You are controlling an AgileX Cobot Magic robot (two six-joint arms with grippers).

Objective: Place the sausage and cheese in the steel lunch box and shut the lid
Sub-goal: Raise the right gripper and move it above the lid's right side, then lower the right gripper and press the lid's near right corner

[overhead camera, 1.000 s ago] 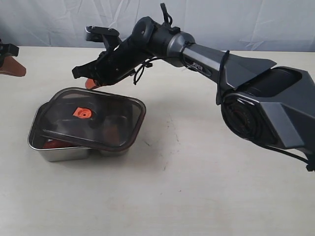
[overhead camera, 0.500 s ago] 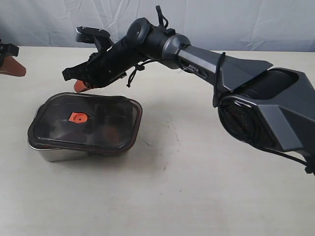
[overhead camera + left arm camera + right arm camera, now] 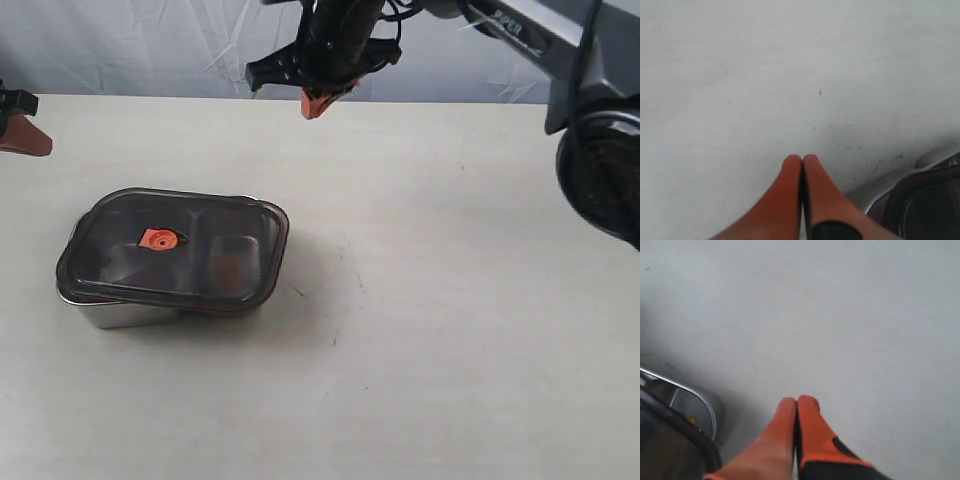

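Apparently almost done; lid [image 3: 230,232] lying over the steel lunch box [image 3: 120,312] on the worktop [image 3: 450,300], far below the right fingers [image 3: 318,103]; sausage and cheese presumably inside, only a dim reddish shape [image 3: 228,266] legible through the smoky cover; perhaps a firming press left. Right fingers clenched on nothing, hanging high, tips down; left fingers [image 3: 790,190] likewise pressed together, empty, near the box's corner.

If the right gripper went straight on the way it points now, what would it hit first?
Probably the bare table: the shut right gripper aims at tabletop beside the lunch box, not at it. How far off is unclear.
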